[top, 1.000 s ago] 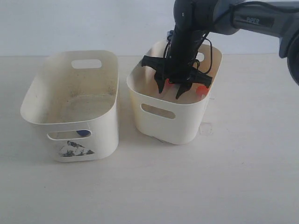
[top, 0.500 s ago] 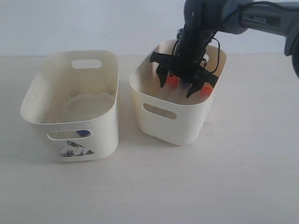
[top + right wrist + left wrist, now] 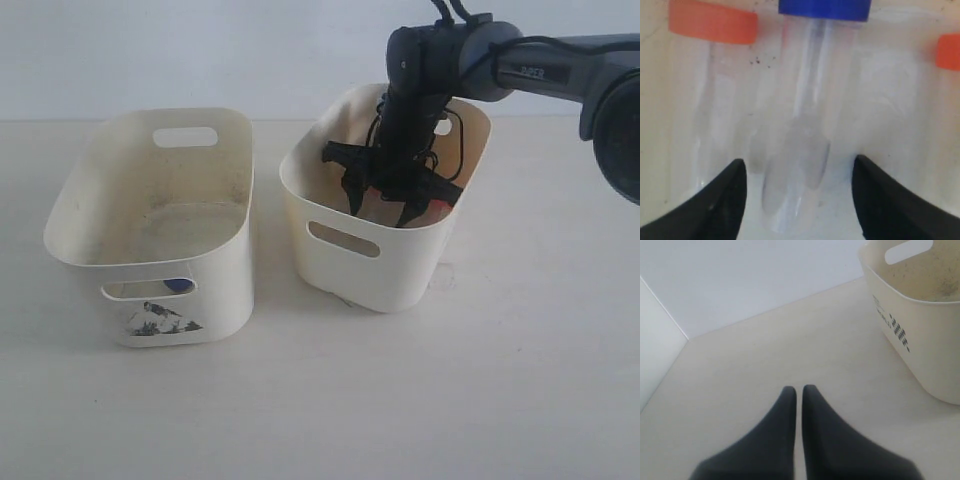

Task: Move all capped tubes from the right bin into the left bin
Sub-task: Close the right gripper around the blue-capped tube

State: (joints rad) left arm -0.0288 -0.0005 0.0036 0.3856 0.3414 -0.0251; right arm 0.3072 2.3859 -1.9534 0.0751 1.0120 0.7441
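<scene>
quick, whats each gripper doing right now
left gripper: shut, holding nothing.
right gripper: open, jaws on either side of the blue-capped tube, not gripping it.

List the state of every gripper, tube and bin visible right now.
right gripper: open, fingers down either side of a tube, gripping nothing.
left gripper: shut, empty, over bare table.
blue-capped tube: capped, lying between the open fingers, not gripped.
orange-capped tubes: two, capped, lying either side of it.
right bin: upright, three tubes inside.
left bin: upright, blue cap showing through its slot.
</scene>
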